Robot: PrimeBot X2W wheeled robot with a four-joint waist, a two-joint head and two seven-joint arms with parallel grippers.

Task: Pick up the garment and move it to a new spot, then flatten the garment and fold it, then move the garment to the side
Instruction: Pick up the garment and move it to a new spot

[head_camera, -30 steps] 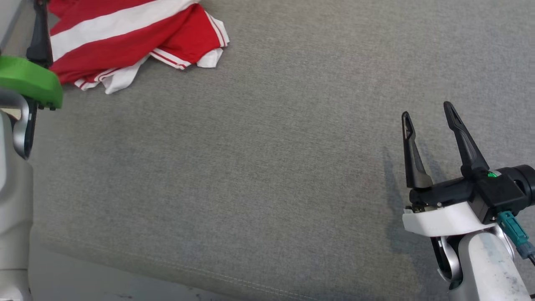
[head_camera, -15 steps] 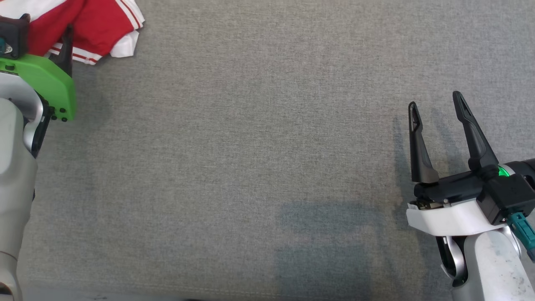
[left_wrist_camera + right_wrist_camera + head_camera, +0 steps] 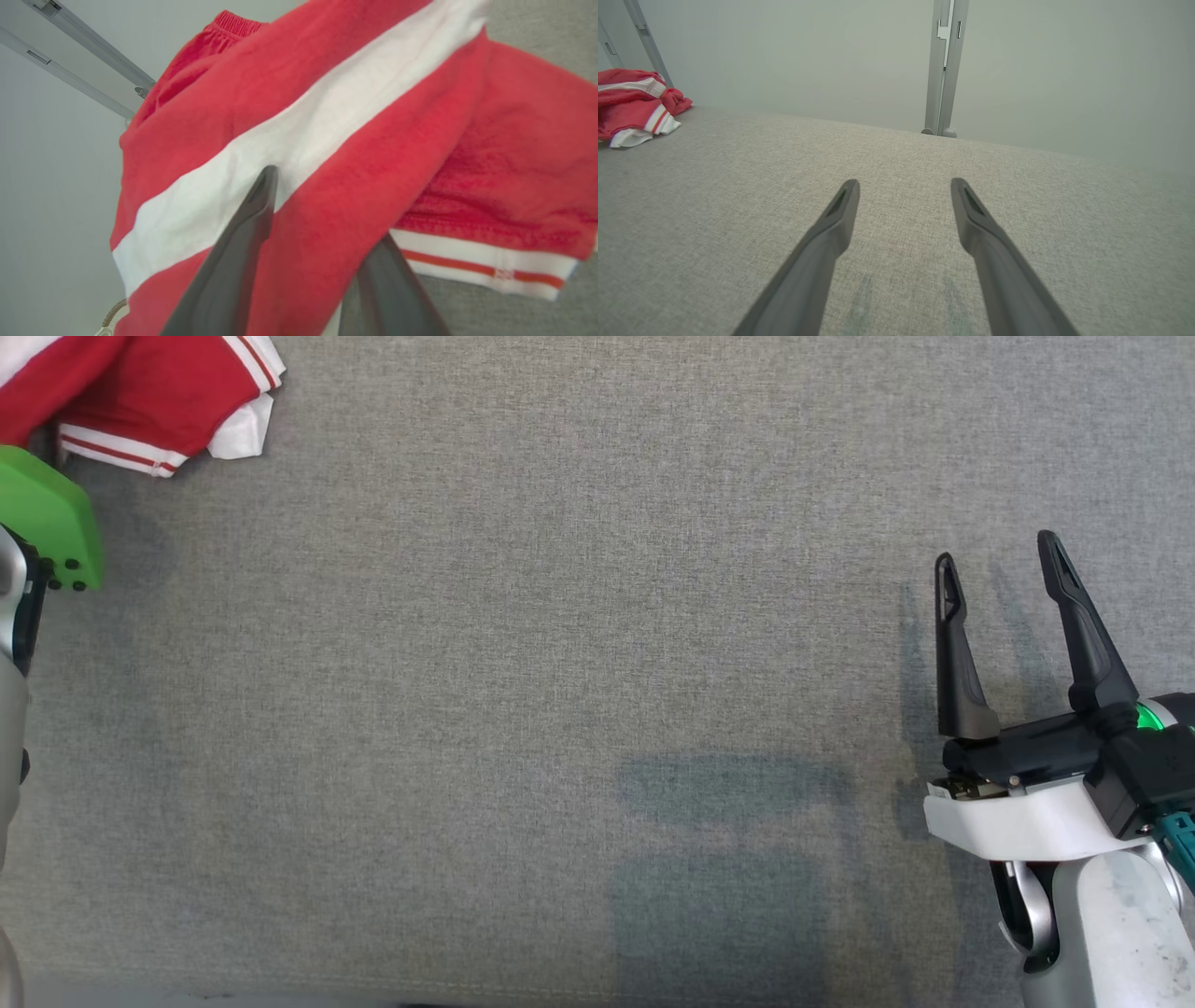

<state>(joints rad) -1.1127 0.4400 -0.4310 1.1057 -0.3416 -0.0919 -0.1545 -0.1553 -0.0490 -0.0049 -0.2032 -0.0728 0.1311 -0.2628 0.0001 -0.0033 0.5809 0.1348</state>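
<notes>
Handling garment (image 3: 355,154): soft, light, floppy; probably drapes.
Hold: bunched red fold, far left.
Left pincer (image 3: 326,204): astride garment, grip unclear.
Right pincer (image 3: 997,549): open, empty.

Right end effector (image 3: 997,549): black tapered fingers (image 3: 957,681), white shroud (image 3: 1018,821), teal plug (image 3: 1178,831); left wrist cover (image 3: 42,518) green.

Open grey table (image 3: 560,663) stretches wide across the middle and near side, leaving free passage throughout. A crumpled red-and-white garment (image 3: 140,401) crowds the far left corner; a grey upright post (image 3: 945,70) and a wall (image 3: 1064,70) stand behind the far edge.
</notes>
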